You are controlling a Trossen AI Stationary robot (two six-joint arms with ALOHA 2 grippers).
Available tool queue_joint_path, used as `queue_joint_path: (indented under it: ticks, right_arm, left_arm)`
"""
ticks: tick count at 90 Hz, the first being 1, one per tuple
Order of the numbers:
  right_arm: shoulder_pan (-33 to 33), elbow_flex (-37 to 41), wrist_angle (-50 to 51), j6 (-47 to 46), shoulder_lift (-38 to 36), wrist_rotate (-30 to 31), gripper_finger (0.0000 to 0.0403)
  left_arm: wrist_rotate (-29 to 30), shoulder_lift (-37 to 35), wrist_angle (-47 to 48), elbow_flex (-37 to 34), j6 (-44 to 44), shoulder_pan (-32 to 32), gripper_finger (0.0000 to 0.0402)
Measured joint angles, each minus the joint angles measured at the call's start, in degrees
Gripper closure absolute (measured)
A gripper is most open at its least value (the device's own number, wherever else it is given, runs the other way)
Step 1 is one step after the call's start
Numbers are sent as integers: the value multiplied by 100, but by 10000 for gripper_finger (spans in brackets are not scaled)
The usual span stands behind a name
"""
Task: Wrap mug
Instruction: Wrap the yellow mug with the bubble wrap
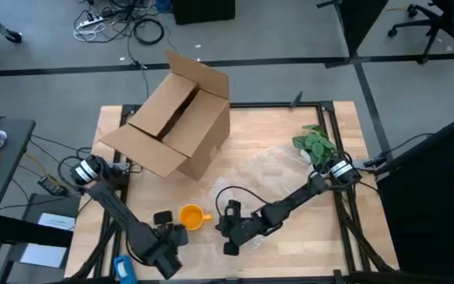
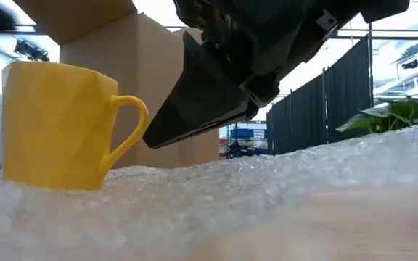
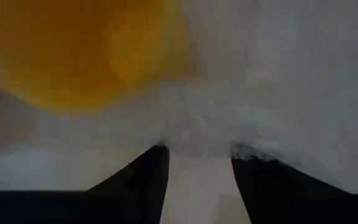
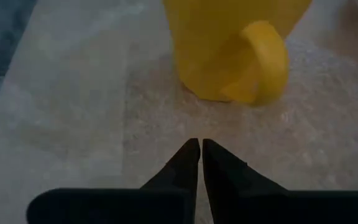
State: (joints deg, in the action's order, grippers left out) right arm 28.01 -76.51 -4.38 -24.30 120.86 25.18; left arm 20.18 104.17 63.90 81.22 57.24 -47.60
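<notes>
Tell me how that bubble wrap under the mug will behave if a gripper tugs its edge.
The bubble wrap looks thin and crinkly, so it will probably flop and bunch rather than lift flat. The mug stands upright on it, so a sharp tug may drag or tip the mug. The left gripper, fingers apart at the sheet's edge, may find the clear film slippery.

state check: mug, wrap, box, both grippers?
mug: upright on the wrap, handle toward the right gripper, nothing holding it
wrap: lying flat on the table, not yet folded over the mug
box: standing upright, flaps open
left gripper: jaws open, at the wrap edge beside the mug
right gripper: jaws shut, empty, low over the wrap near the handle
</notes>
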Motion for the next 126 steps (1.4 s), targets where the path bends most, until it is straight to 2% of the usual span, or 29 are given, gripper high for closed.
queue_joint_path:
  ticks: [18,26,34,45,59,79,89,94,105,113,123,126]
  right_arm:
    - [0,0,76,-14,-2,-15,403]
    - [0,0,94,79,-2,130,403]
    - [0,0,1,550,-2,195,398]
    - [-65,0,-56,1106,-53,81,372]
    - [-331,-2,-26,1315,-57,-388,303]
    - [-579,-2,-67,1496,-202,-442,216]
    - [-724,-5,-315,1557,-203,-1050,203]
    - [-789,-5,-503,1557,-185,-1393,206]
    - [-872,2,-573,1415,-9,-1474,242]
    - [-881,6,-660,1368,102,-1476,292]
    - [-860,-9,-803,1409,93,-1466,374]
    - [-845,-6,-817,1469,75,-1450,384]
  left_arm:
    - [1065,-13,1103,968,34,-236,245]
    - [1385,-16,1364,1195,175,-309,245]
    - [1631,-16,1399,1236,337,-385,245]
    - [1563,-16,1393,1163,667,-505,245]
    - [1395,-14,1405,944,1388,-749,245]
    - [661,-12,807,266,2443,-1147,245]
    - [149,-7,322,-221,2706,-1175,245]
    - [-107,-7,133,-468,2742,-1163,245]
    - [-308,-5,-125,-977,2723,-1085,245]
    - [-526,-10,-211,-1300,2705,-1015,245]
    - [-998,-8,-261,-1647,2424,-916,245]
    - [-1076,-10,-298,-1764,2311,-879,245]
